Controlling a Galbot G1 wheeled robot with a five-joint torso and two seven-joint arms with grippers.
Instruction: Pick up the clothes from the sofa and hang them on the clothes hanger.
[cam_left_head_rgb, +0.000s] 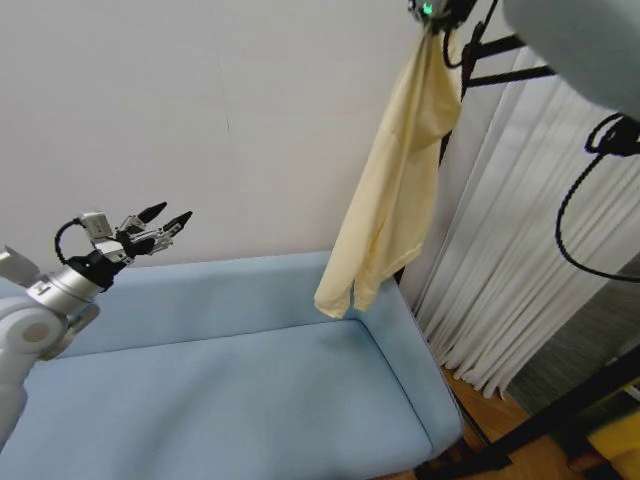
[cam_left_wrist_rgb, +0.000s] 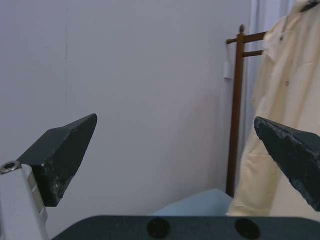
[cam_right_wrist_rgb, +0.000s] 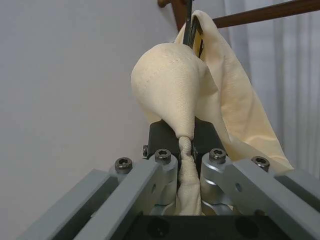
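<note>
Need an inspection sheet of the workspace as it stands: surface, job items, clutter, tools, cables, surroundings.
Surface: light blue sofa, seat bare.
Job's things: cream garment hangs full length, top end up at the wooden rack, lower hem over the sofa's back corner. Cannot tell if it is caught on a peg.
Clutter: nothing seen.
Grippers: right tool raised by the rack's pegs, shut on a pinched fold of the garment. Left tool open, holding nothing, held above the sofa's left end.
Cables: black cable loops off the right arm, clear of the garment.
Surroundings: plain wall behind, white curtain right of the rack, wood floor.
</note>
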